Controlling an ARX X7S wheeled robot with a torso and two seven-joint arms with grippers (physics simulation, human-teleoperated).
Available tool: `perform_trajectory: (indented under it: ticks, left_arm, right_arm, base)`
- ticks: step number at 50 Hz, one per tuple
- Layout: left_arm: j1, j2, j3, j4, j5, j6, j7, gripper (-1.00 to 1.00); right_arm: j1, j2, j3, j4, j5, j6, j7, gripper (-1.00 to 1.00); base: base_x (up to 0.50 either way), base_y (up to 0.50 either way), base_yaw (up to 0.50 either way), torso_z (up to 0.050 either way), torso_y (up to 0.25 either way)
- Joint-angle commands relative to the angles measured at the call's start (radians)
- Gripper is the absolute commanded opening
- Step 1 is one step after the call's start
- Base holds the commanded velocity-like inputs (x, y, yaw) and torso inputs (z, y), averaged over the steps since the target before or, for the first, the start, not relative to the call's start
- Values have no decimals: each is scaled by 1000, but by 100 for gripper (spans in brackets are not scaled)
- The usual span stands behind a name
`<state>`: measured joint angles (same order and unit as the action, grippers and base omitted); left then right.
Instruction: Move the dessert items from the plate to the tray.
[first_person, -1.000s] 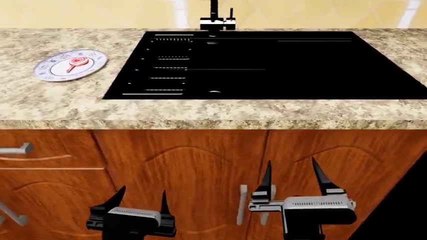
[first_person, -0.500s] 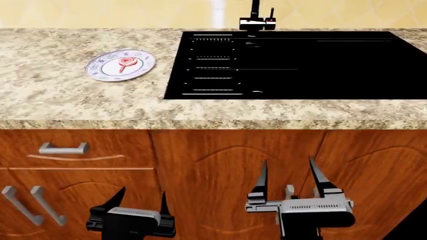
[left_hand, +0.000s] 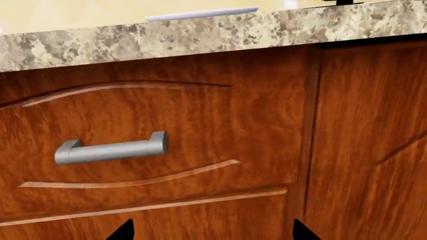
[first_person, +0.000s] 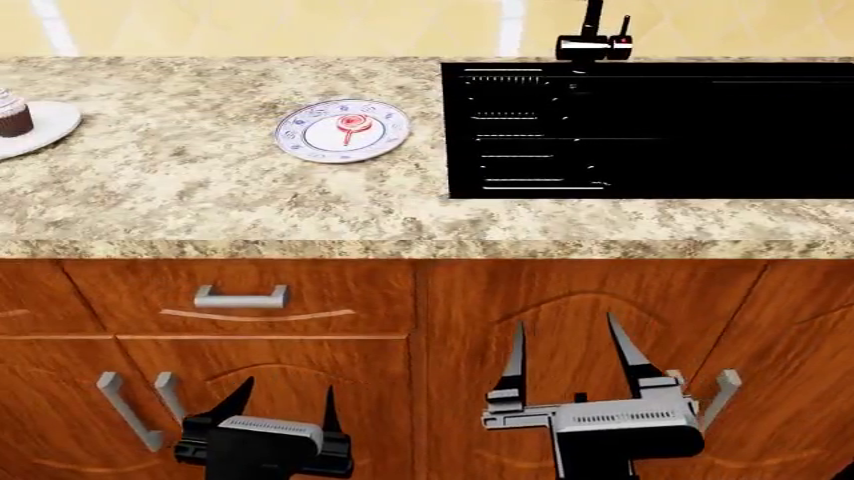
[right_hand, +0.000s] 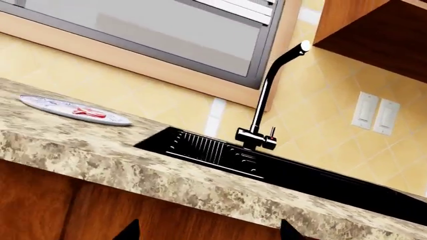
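A red-and-white spiral lollipop (first_person: 351, 126) lies on a patterned round plate (first_person: 310, 138) on the granite counter, left of the sink. The right wrist view shows that plate (right_hand: 40, 103) and lollipop (right_hand: 89, 112) low and edge-on. A cupcake (first_person: 12, 112) with white frosting sits on a plain white plate (first_person: 54, 124) at the far left edge. The tray is out of view. My left gripper (first_person: 283, 398) and right gripper (first_person: 567, 350) hang open and empty below the counter, in front of the cabinet doors. Only their fingertips (left_hand: 123, 231) (right_hand: 126, 230) show in the wrist views.
A black sink (first_person: 461, 130) with a dark faucet (first_person: 594, 40) fills the counter's right side. Below the counter edge are wooden cabinets with a drawer handle (first_person: 240, 296) and door handles (first_person: 118, 408) (first_person: 721, 395). The left wrist faces that drawer handle (left_hand: 110, 150).
The head view has slid left along the counter: plate, lollipop and sink moved right in it. The cupcake came into view at the left. Both grippers stay open.
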<state>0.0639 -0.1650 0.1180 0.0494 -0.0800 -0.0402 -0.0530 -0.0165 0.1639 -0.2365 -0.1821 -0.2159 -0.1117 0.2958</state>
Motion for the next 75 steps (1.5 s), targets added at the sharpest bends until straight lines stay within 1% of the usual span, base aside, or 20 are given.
perform_trajectory:
  ticks: [1,24,35,38,41,43,46,50,52,55,57,59,62,63,66,67,69,70,73,75]
  left_arm:
    - [-1,-7,10,-4,-6,-2,-4,100]
    - [-4,-22,26,-5,-13,17,-13,100]
    - [7,-38,23,47,-6,17,-53,100]
    - [14,-52,25,108,-1,-14,-61,100]
    - [11,-86,20,253,-20,-120,-47,100]
    - [-25,-131,9,415,-47,-280,-29,100]
    - [-121,-195,-8,608,-85,-516,-7,100]
    - [-310,-261,-38,798,-154,-816,23,100]
    - [-414,-281,-52,844,-192,-943,39,100]
    - [-607,-284,-116,908,-277,-1176,70,100]
    - [-734,-246,-211,889,-343,-1333,100,100]
    - [-834,-234,-271,834,-383,-1446,132,100]
    - [-920,-251,-293,766,-420,-1527,145,100]
    - [-939,-270,-295,736,-453,-1529,123,100]
    - [-989,-337,-319,661,-647,-1529,-14,100]
    - [-1002,-357,-323,641,-707,-1529,-56,100]
    - [-1021,-389,-321,606,-793,-1527,-112,100]
    - [-1027,-397,-321,592,-821,-1527,-131,100]
    - [-1044,-414,-307,540,-889,-1523,-186,100]
    - [-1048,-424,-267,522,-882,-1492,-172,100]
  right_arm:
    - [0,9,-17,-8,11,2,2,100]
    - [-2,22,-47,-30,25,3,11,100]
    - [-9,32,-57,-83,13,20,14,100]
    - [-12,36,-61,-123,5,45,7,100]
    - [-4,45,-43,-246,32,134,-34,100]
    - [33,62,-15,-401,90,261,-99,100]
    - [134,76,32,-587,178,478,-179,100]
    - [367,96,77,-765,275,811,-270,100]
    - [509,90,117,-790,349,1001,-319,100]
    - [756,68,192,-745,450,1376,-377,100]
    - [880,82,191,-669,454,1515,-376,100]
    - [981,85,208,-581,465,1605,-392,100]
    - [1055,113,184,-498,473,1649,-407,100]
    - [1070,119,176,-482,481,1657,-416,100]
    - [1117,123,177,-431,545,1682,-414,100]
    - [1137,130,188,-402,616,1682,-376,100]
    - [1193,163,221,-308,877,1682,-199,100]
    - [1213,163,241,-278,952,1681,-127,100]
    - [1218,163,208,-266,978,1672,-122,100]
    - [1211,174,170,-214,982,1670,-123,100]
  base:
    - [0,500,0,0,0]
    - [0,500,0,0,0]
    - [0,500,0,48,0]
    - [0,500,0,50,0]
    - [-1,500,0,50,0]
    - [253,498,0,50,0]
    - [496,359,0,50,0]
    - [500,213,0,50,0]
    - [500,92,0,50,0]
    - [333,8,0,50,0]
    - [0,0,0,50,1]
    - [0,0,0,50,1]
    - [0,0,0,50,6]
    - [0,0,0,50,8]
    - [0,0,0,50,10]
    - [0,0,0,50,8]
    - [0,0,0,50,12]
    - [0,0,0,50,12]
    - [0,0,0,50,12]
    - [0,0,0,50,12]
